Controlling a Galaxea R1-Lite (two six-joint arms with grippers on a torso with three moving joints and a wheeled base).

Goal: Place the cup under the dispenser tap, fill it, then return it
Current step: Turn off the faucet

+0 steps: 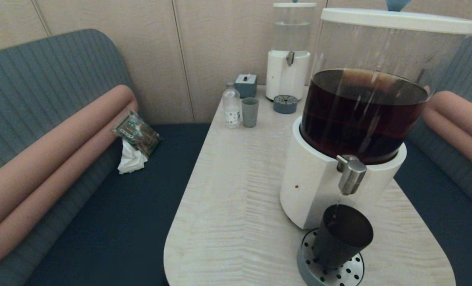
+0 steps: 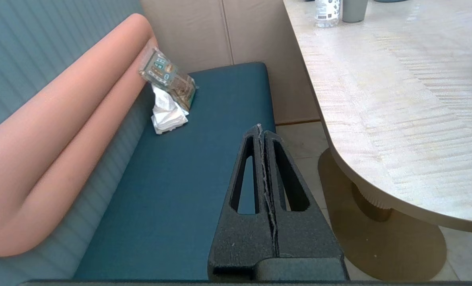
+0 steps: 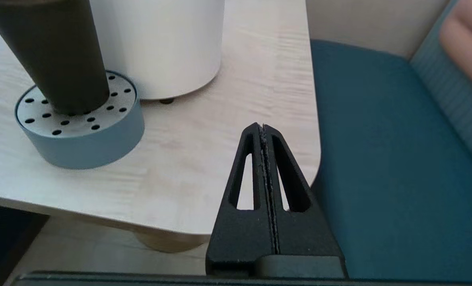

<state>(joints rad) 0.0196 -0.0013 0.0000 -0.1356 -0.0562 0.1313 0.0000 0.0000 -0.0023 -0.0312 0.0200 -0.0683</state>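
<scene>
The dark brown-black cup point(image 1: 341, 237) stands upright on the round perforated drip tray point(image 1: 349, 274), right below the brushed-steel dispenser tap point(image 1: 351, 174). A thin thread of liquid runs from the spout into the cup. The tap belongs to the white-based dispenser point(image 1: 315, 190) holding dark brown liquid. In the right wrist view the cup point(image 3: 57, 55) and the drip tray point(image 3: 84, 139) stand off to the side of my right gripper point(image 3: 263, 126), which is shut and empty at the table's near right corner. My left gripper point(image 2: 261, 128) is shut and empty over the bench seat left of the table.
At the table's point(image 1: 236, 190) far end stand a grey-green cup point(image 1: 250, 112), a small bottle point(image 1: 231, 106), a grey box point(image 1: 245, 85) and a clear-liquid dispenser point(image 1: 288, 59) with its own tray point(image 1: 285, 104). A packet and tissue point(image 1: 134, 139) lie on the left bench.
</scene>
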